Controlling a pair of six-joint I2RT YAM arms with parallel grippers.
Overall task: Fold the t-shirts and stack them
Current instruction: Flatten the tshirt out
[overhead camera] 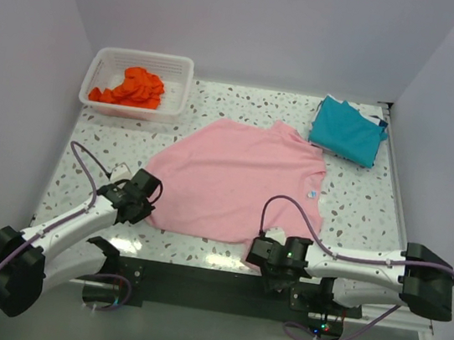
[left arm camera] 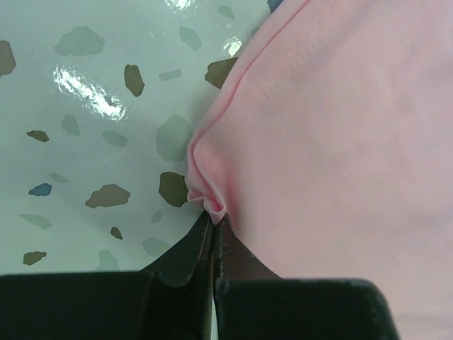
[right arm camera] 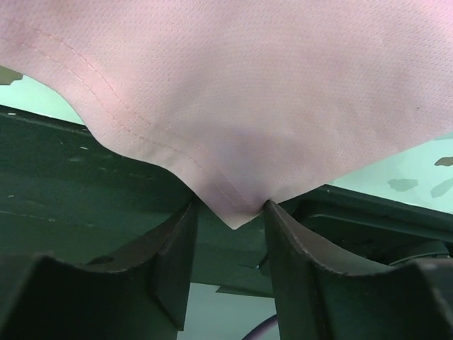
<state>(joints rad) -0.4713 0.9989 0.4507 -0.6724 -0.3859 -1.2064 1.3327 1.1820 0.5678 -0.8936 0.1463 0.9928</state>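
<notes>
A light pink t-shirt [overhead camera: 234, 179] lies spread flat across the middle of the table. My left gripper [overhead camera: 151, 202] is shut on its left edge, and a small pucker of pink cloth [left arm camera: 209, 202] is pinched at the fingertips [left arm camera: 214, 216]. My right gripper [overhead camera: 253, 246] is at the shirt's near right corner. That hemmed corner [right arm camera: 237, 205] hangs between the two fingers, which stand apart with a gap [right arm camera: 230, 212]. A teal blue t-shirt [overhead camera: 347, 129] lies folded at the back right. An orange-red t-shirt [overhead camera: 133, 87] sits crumpled in the basket.
The white mesh basket [overhead camera: 145, 57] stands at the back left corner. A black strip [overhead camera: 193, 288] runs along the near table edge between the arm bases, and the pink shirt's corner overhangs it. White walls close in the back and both sides.
</notes>
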